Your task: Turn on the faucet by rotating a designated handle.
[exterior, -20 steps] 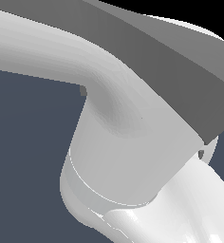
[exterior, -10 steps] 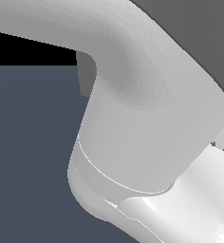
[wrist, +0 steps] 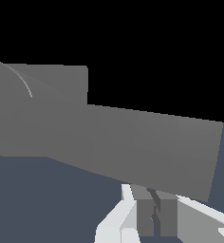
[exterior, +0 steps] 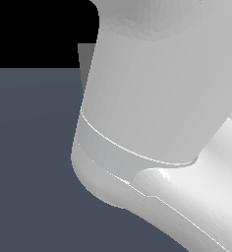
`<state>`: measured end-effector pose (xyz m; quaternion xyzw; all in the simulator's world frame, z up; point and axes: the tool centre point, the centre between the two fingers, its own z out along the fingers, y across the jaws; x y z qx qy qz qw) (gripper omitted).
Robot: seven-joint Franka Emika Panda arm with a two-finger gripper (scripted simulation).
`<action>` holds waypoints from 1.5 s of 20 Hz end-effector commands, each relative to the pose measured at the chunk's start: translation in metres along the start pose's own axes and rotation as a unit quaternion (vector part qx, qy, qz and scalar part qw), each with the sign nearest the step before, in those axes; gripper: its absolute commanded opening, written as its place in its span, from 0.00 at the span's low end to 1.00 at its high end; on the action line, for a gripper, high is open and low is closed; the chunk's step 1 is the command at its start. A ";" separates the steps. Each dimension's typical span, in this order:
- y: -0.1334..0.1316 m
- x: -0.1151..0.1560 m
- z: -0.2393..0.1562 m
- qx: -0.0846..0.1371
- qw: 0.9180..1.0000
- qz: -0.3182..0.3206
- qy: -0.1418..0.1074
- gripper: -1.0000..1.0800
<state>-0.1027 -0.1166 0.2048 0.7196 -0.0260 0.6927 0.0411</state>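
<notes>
In the wrist view the handle (wrist: 147,147) is a long matte grey bar crossing the picture, its free end squared off. It runs into the faucet's backplate (wrist: 61,80), where one raised ring arc shows. My gripper (wrist: 155,199) sits right at the bar's near edge; its two grey pads (wrist: 144,213) press together with only a thin dark seam between them, so it is shut on nothing. Whether the fingertips touch the bar I cannot tell. In the exterior view my white arm (exterior: 157,98) hides nearly everything; only a grey sliver of the faucet (exterior: 87,56) shows.
A flat dark blue-grey floor (exterior: 29,157) lies under the scene, with black background above it. The arm's glossy lower link (exterior: 196,206) fills the exterior view's right.
In the exterior view my arm has moved up and a little right, and the dark grey bar that ran along the top a second ago has gone out of the frame.
</notes>
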 end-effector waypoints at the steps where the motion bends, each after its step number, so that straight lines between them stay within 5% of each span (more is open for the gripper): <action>1: 0.001 0.017 0.003 0.001 1.000 -0.001 0.011 0.00; 30: 0.012 0.108 0.004 0.002 1.000 -0.008 0.018 0.00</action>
